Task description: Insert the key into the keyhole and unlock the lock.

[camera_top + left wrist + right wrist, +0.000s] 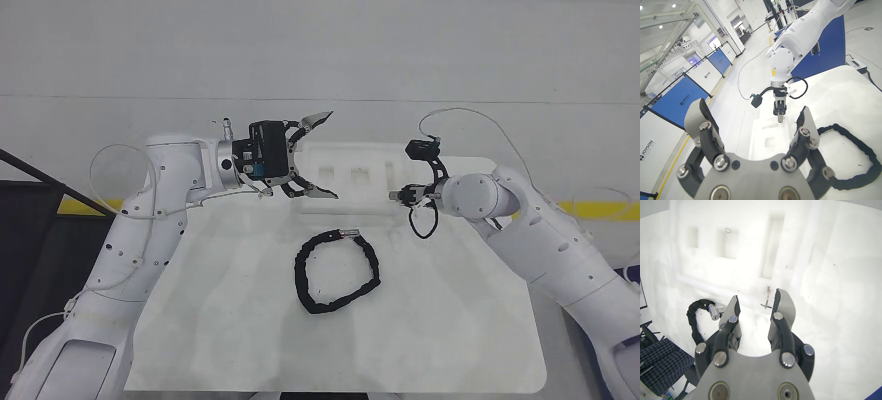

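A black fabric-sleeved chain lock (pixel 337 272) lies looped on the white table. Its silver cylinder (pixel 712 312) faces my right wrist camera with the keyhole showing. A small metal key (pixel 767 298) leans upright against the edge of the white foam tray (pixel 749 247). My right gripper (pixel 756 300) is open just above the table, and the key is close beside one fingertip (pixel 777 298). My left gripper (pixel 318 156) is open wide and empty over the tray's left end. It faces the right gripper (pixel 780 113).
The foam tray (pixel 365 165) with several rectangular pockets runs along the table's far side. One pocket holds a small ring (pixel 728 230). The white table (pixel 450 330) is bare in front of and beside the chain.
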Action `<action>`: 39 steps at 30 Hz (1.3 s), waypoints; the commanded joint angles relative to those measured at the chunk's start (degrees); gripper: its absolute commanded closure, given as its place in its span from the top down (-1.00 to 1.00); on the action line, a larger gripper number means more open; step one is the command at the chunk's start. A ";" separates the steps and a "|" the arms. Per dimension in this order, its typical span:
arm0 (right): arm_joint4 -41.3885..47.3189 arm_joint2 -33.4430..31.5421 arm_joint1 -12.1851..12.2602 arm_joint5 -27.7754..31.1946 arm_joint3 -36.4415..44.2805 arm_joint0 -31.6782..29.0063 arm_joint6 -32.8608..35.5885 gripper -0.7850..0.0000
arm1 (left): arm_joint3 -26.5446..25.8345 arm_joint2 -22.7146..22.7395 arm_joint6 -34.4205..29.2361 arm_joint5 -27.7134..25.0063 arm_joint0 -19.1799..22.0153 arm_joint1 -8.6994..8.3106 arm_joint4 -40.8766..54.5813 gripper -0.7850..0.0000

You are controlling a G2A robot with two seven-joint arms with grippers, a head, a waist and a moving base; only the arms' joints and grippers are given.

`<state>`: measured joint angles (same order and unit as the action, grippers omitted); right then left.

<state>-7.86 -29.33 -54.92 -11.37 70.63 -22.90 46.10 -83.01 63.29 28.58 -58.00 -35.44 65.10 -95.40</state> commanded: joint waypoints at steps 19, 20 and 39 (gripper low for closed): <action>-4.52 -2.04 -1.82 2.61 -2.74 -1.47 2.38 -0.41 | 0.00 0.00 0.00 0.00 0.00 0.00 0.00 1.00; -4.71 -2.12 -1.93 2.82 -2.79 -1.52 2.43 -0.43 | 0.00 0.00 0.00 0.00 0.00 0.00 0.00 1.00; -7.34 -5.07 -3.45 4.62 -4.70 -1.71 4.28 -1.00 | 0.00 0.00 0.00 0.00 0.00 0.00 0.00 1.00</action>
<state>-15.20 -34.06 -58.36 -6.95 65.85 -24.56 50.25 -83.01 63.29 28.58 -58.00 -35.44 65.10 -95.40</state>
